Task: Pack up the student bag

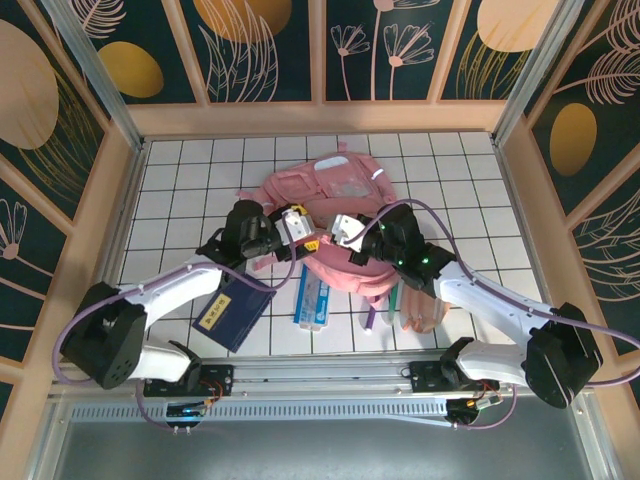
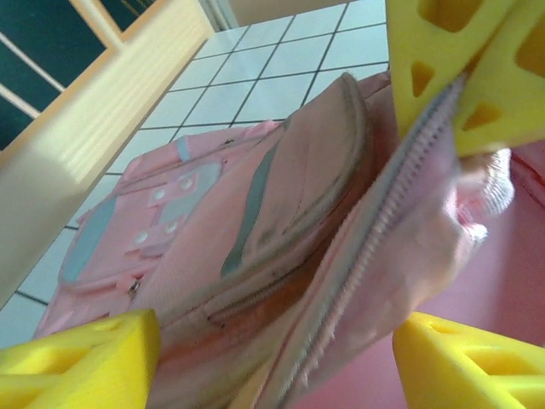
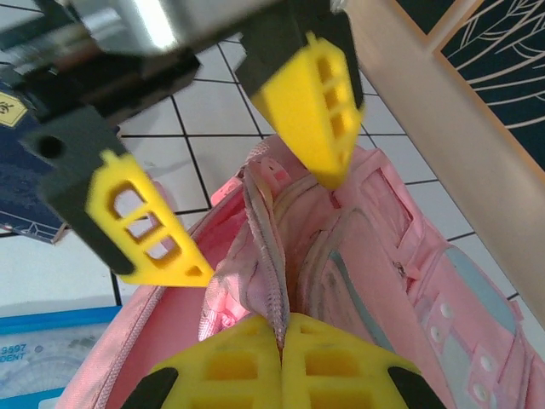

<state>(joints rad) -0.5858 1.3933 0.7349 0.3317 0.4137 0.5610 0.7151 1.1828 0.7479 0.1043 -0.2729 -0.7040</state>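
The right tool (image 3: 281, 331) is clamped on the zipper edge of the student bag (image 3: 383, 256). The left tool (image 3: 268, 226) gapes wide just beyond, astride that edge. A blue-white pack (image 3: 43, 349) left of the right tool reads "DENT".

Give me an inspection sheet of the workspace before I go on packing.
Surface: white tiled table, flat.
Job's things: student bag at centre, zip edge pinched up.
Clutter: blue book, blue-white flat pack, purple pen, peach pouch, all on the near side.
Grippers: left gripper open astride the zip edge; right gripper shut on that edge.
Cables: purple cables along both arms, no snag seen.
Surroundings: wood-framed floral wall panels on three sides.
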